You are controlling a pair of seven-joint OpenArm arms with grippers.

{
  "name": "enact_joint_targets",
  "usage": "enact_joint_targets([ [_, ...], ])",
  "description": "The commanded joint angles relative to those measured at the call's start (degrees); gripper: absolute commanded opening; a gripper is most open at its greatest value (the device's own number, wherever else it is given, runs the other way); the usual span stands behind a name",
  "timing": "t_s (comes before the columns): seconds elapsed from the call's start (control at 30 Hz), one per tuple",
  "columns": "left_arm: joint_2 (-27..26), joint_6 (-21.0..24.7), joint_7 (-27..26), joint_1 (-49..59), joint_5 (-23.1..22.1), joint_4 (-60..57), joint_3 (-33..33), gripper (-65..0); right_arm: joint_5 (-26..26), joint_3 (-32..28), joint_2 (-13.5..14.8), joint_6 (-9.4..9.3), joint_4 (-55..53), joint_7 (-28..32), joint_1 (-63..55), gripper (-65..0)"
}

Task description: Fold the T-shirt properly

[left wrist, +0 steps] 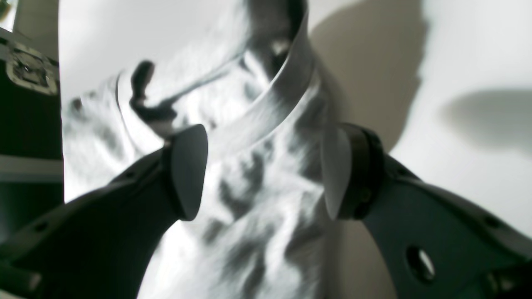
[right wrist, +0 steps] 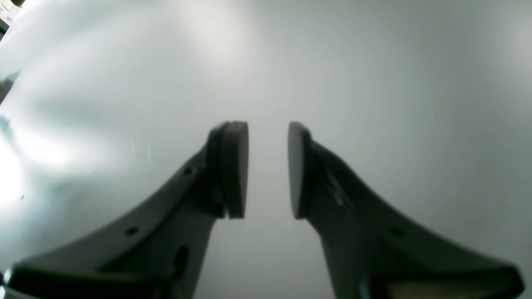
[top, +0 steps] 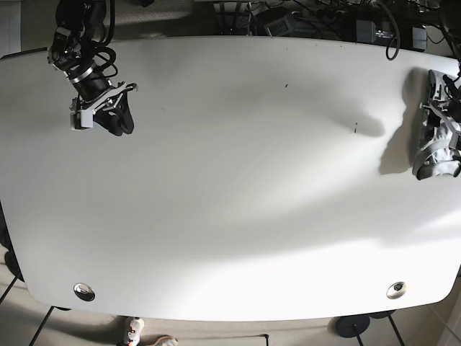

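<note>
The T-shirt (top: 434, 140), white with grey mottling, is bunched in a narrow heap at the far right edge of the white table (top: 238, 187). In the left wrist view the T-shirt (left wrist: 249, 232) is blurred and fills the space between and behind the fingers, with a collar-like band curving at the top. My left gripper (left wrist: 264, 166) is open, its pads wide apart on either side of the cloth. My right gripper (right wrist: 268, 166) is mostly closed over bare tabletop with nothing between its fingers. In the base view the right gripper (top: 119, 122) is at the far left back corner.
Cables and boxes (top: 324, 18) lie along the table's back edge. Two round grommets (top: 84, 291) (top: 395, 290) sit near the front edge. A dark case (left wrist: 25, 83) shows beyond the table edge in the left wrist view. The shirt casts a shadow (top: 392, 155) to its left.
</note>
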Motion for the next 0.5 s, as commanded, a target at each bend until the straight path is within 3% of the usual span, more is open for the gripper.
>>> enact_joint_targets([
  [0.03,3.59,0.77,-1.14,-0.35,3.23,7.65,-0.3,-25.8,-0.6,0.52,0.46,0.23,1.15,1.62,-0.3,-49.1],
  [0.13,13.27,1.21,-1.14,-0.52,10.79,16.53,-0.21,-25.8,-5.96,0.61,0.2,0.31,1.15,4.09,-1.35,-49.1],
  [0.23,22.23,1.12,-1.14,-0.52,15.19,23.39,1.54,-25.8,-7.72,0.43,-0.51,0.31,0.89,13.58,-5.05,-49.1],
  [0.4,31.2,1.56,-1.93,0.88,15.72,27.78,6.2,-26.0,-12.03,0.61,-1.39,0.14,0.8,24.83,-10.41,-49.1],
  [0.5,36.3,8.07,-7.38,3.43,15.8,27.43,9.37,-26.0,-13.79,0.61,-1.47,-0.92,-0.96,30.02,-13.66,-49.1],
])
